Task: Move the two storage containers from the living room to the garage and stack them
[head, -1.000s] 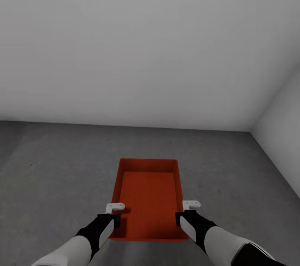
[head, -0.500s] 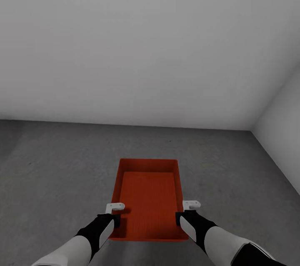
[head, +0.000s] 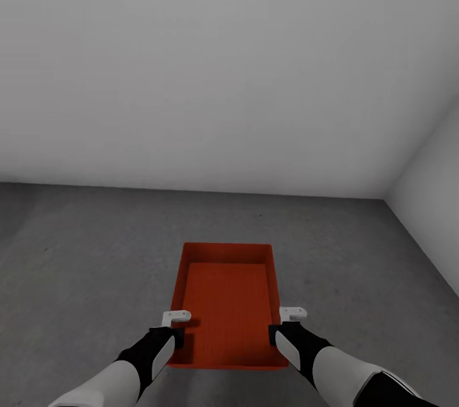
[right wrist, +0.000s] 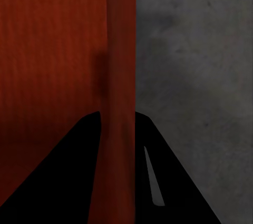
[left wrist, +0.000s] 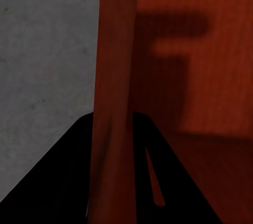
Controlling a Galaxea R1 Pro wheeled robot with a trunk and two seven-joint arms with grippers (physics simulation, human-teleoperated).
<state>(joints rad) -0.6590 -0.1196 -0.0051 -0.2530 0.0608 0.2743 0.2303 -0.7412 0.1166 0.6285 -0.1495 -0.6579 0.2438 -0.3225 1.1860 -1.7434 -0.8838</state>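
We hold one orange-red rectangular plastic storage container (head: pixel 227 305), lidless with plain tapered walls, between our two arms, out in front of us over the rough dark grey concrete floor (head: pixel 83 247) of the garage. Against the pictures from a second and half a second ago little has shifted: the container and both arms sit in the same places, but the line where the pale grey wall (head: pixel 223 75) meets the floor has crept slightly up the picture. We judge that we are still moving very slowly, edging back from the wall with the container held.

Our left pincer (head: pixel 176 318) pinches the container's left long wall near its near end; in the left wrist view that wall (left wrist: pixel 113 103) runs straight between the dark fingers (left wrist: pixel 174 182). Our right pincer (head: pixel 292 314) pinches the right long wall in the same way, and the right wrist view shows that wall (right wrist: pixel 121 76) passing between its fingers (right wrist: pixel 168 182) with concrete beyond it.

From the head view we cannot tell whether the container's base already rests on the floor or hangs just above it. The container's far end points toward the wall, well apart from it, with the room's corner (head: pixel 386 199) off to the container's right. Since we are still drifting, we judge the next step to be more slow backing away with the container still held.
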